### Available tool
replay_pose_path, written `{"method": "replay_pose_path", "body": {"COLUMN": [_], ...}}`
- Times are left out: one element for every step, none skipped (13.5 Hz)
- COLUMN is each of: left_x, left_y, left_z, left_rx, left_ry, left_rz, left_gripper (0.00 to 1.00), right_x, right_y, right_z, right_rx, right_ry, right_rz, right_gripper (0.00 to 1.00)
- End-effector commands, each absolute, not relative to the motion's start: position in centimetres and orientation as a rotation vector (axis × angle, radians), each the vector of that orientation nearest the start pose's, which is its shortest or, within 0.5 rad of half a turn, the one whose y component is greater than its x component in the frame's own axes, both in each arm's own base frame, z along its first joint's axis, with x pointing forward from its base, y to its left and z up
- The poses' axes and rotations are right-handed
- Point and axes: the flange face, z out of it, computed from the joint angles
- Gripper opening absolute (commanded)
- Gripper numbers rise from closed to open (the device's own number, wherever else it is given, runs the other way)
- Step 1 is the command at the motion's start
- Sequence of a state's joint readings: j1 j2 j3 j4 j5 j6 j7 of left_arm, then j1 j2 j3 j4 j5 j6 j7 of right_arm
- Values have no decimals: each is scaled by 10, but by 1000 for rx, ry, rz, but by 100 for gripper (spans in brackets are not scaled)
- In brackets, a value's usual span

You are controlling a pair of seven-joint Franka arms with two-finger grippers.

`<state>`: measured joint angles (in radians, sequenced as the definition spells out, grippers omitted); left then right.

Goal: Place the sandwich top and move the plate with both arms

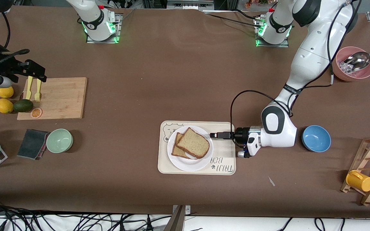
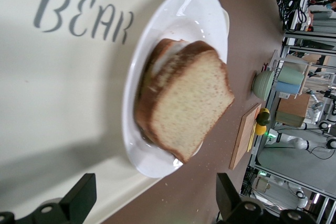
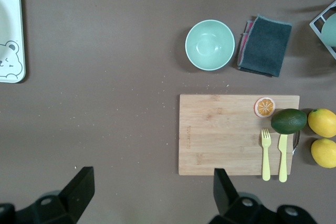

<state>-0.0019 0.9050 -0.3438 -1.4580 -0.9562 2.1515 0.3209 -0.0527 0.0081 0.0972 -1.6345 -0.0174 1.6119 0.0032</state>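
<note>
Hovering low over the cream tray, the left gripper is held with its fingers spread and empty, aimed sideways at the plate just ahead of it, presumably drawing back after laying the sandwich top. On that plate the sandwich top is already laid, slightly askew, over a lower slice. Farther off, the right gripper is kept waiting, fingers apart, above the cutting board. A brown table lies beneath everything.
</note>
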Motion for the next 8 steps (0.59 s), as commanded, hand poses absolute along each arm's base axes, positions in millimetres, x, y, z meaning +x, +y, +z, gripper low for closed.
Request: {"method": "replay_pose_path", "body": {"left_x": [672, 674, 676, 678, 679, 679, 679, 677], "left_y": [-220, -211, -204, -200, -192, -186, -180, -176], "left_z": [216, 228, 240, 254, 271, 284, 303, 320], "left_rx": [2205, 2258, 2314, 2370, 2428, 2500, 2593, 2682], "left_ry": [61, 31, 7, -28, -65, -87, -113, -134], "left_rz": [-270, -276, -266, -250, -249, -253, -231, -225], "left_gripper": [100, 100, 100, 100, 100, 100, 100, 100], "right_x": [559, 559, 559, 558, 558, 557, 557, 557], "right_y": [24, 22, 22, 22, 22, 22, 22, 22], "right_z": [599, 599, 599, 600, 600, 599, 599, 600], "right_rx": [-3168, -3168, -3168, -3168, -3168, -3168, -3170, -3167], "right_ry": [-53, -53, -53, -48, -48, -45, -45, -43], "right_rz": [49, 52, 52, 50, 52, 62, 69, 67], "right_gripper": [100, 100, 100, 100, 100, 100, 100, 100]}}
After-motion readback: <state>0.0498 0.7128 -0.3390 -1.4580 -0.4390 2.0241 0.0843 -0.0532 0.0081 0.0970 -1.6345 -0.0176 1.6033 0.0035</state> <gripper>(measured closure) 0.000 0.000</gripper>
